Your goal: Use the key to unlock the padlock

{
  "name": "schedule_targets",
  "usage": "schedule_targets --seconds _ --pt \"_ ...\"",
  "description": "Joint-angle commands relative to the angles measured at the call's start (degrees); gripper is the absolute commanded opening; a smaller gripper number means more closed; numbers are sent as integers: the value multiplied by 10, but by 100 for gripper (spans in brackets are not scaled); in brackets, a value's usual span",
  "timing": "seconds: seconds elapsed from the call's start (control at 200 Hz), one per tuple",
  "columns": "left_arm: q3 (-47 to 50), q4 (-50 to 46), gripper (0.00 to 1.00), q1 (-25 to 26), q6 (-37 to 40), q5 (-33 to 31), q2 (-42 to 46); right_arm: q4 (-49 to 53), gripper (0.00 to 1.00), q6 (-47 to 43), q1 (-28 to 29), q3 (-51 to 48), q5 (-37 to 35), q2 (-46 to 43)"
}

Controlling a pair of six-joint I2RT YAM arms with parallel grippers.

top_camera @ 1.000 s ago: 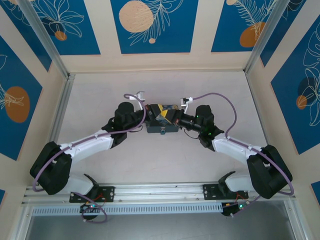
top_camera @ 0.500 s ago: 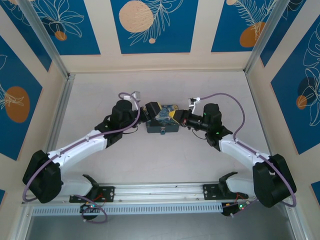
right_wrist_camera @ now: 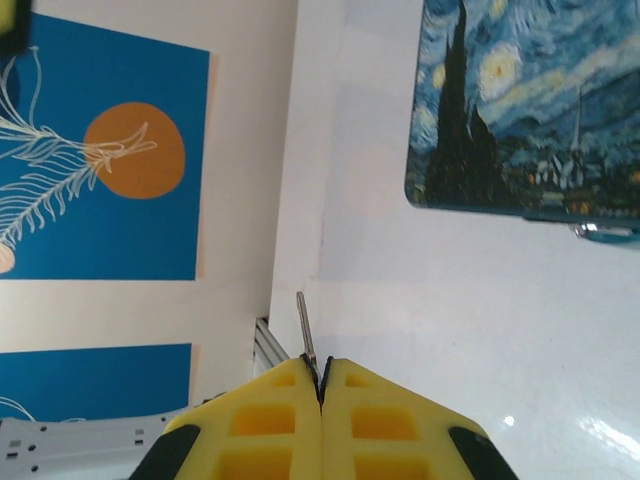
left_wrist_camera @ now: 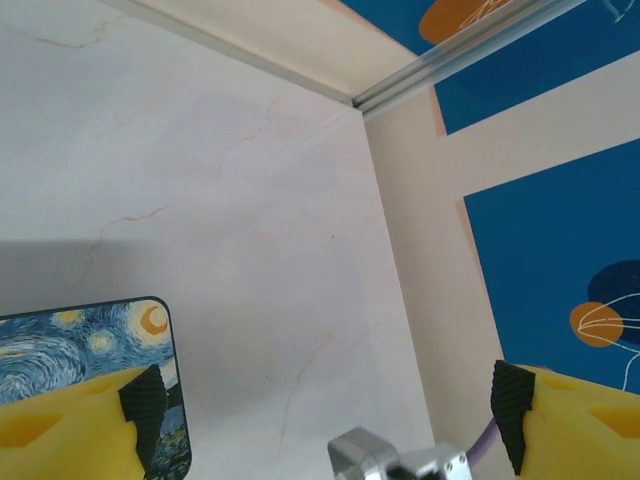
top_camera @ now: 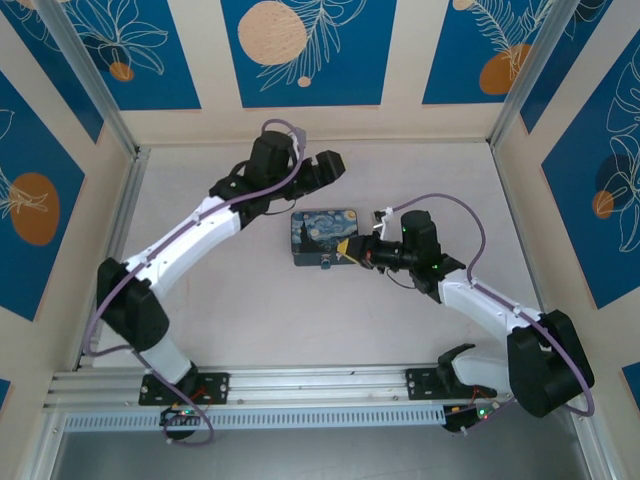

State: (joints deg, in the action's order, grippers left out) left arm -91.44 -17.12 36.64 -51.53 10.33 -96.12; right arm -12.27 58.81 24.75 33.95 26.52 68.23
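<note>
A flat box painted with blue and yellow swirls (top_camera: 323, 236) lies on the pale table, also seen in the left wrist view (left_wrist_camera: 80, 350) and the right wrist view (right_wrist_camera: 530, 110). A small silvery fitting (right_wrist_camera: 592, 232) shows at its front edge; I cannot make out the padlock itself. My right gripper (right_wrist_camera: 320, 368) is shut on the key (right_wrist_camera: 303, 325), a thin grey blade sticking out from between the yellow pads. It hovers at the box's front right corner (top_camera: 347, 251). My left gripper (top_camera: 327, 166) stands open and empty, raised behind the box (left_wrist_camera: 330, 415).
Cream walls with blue panels (top_camera: 300, 50) close the table on three sides, with aluminium posts (top_camera: 95, 75) in the back corners. A metal rail (top_camera: 320, 380) runs along the near edge. The right arm's purple cable (top_camera: 455, 215) loops to the right of the box.
The left gripper has let go of the box, opened wide, and swung up and back to behind it. The right gripper has come down and forward to the box's front right corner, staying shut on the key.
</note>
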Motion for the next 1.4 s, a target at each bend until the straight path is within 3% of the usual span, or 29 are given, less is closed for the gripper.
schedule_targets --seconds 0.0,0.255,0.395,0.74,0.9,1.115,1.395 --pt "-67 -96 86 -4 -13 44 -46 59 0 -25 7 6 16 -19" --pt "-253 -230 85 -16 20 35 -114 150 0 -51 8 -3 -10 -50" --pt "-271 -259 86 -27 24 34 -101 155 0 -46 -1 0 -10 -57" --pt "77 6 87 -27 -32 74 27 131 0 -40 -9 12 2 -55" --pt "150 71 87 -26 -27 88 40 100 0 -34 -11 12 16 -44" --pt "232 183 82 -26 -1 162 58 86 0 -55 -15 33 59 -38" --pt "261 192 73 -29 70 257 71 58 0 -91 -18 71 128 25"
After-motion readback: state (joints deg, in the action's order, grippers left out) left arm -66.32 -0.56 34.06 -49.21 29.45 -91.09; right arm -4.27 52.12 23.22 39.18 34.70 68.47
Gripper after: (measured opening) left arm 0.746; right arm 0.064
